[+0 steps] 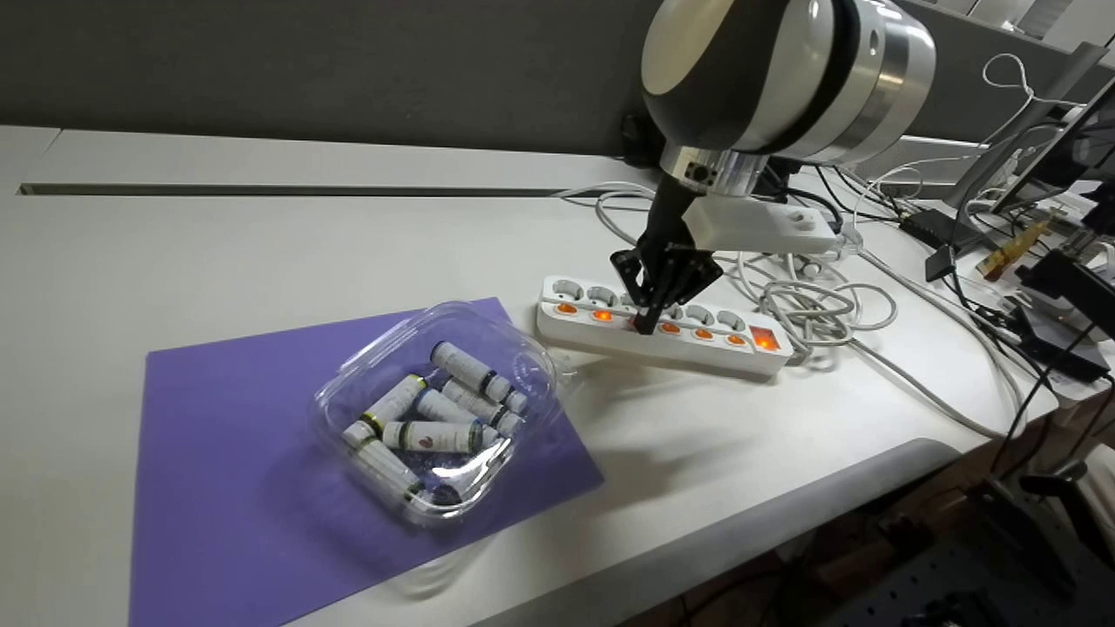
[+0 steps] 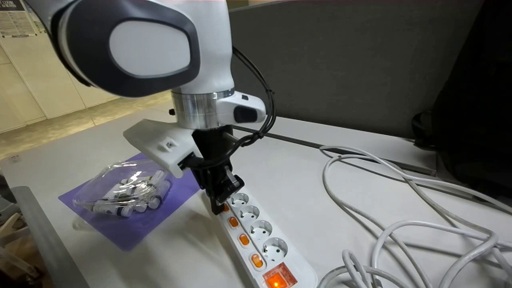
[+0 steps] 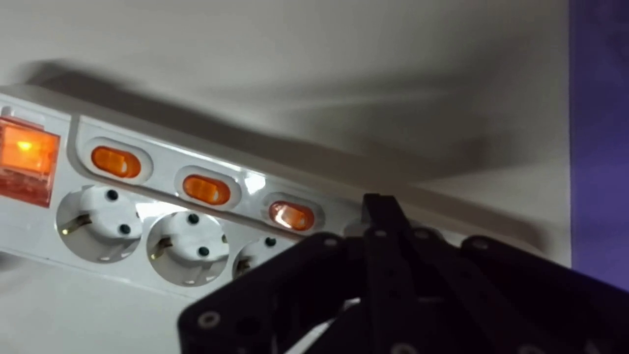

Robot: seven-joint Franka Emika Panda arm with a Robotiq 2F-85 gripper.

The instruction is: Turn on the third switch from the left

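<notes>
The long white power strip [image 1: 662, 347] lies on the table with a row of orange rocker switches along one edge. It also shows in an exterior view [image 2: 240, 260] and in the wrist view [image 3: 162, 169]. The third switch from the left is mostly covered by my fingertips; a small orange part shows beside them in an exterior view [image 2: 226, 207]. In the wrist view it is hidden behind the gripper. My gripper [image 1: 645, 322] is shut and empty, pointing down with its tips at that switch; contact or a small gap cannot be told. The tips also show in the wrist view [image 3: 381, 199].
Neighbouring switches stand on both sides, the second [image 1: 603, 315] glowing and the fourth [image 1: 669, 328] close by. The large main switch [image 1: 764, 338] is lit. A clear box of small bottles [image 1: 435, 418] is on a purple sheet [image 1: 218, 488]. Coiled white cables [image 1: 810, 300] lie beyond the strip's cable end.
</notes>
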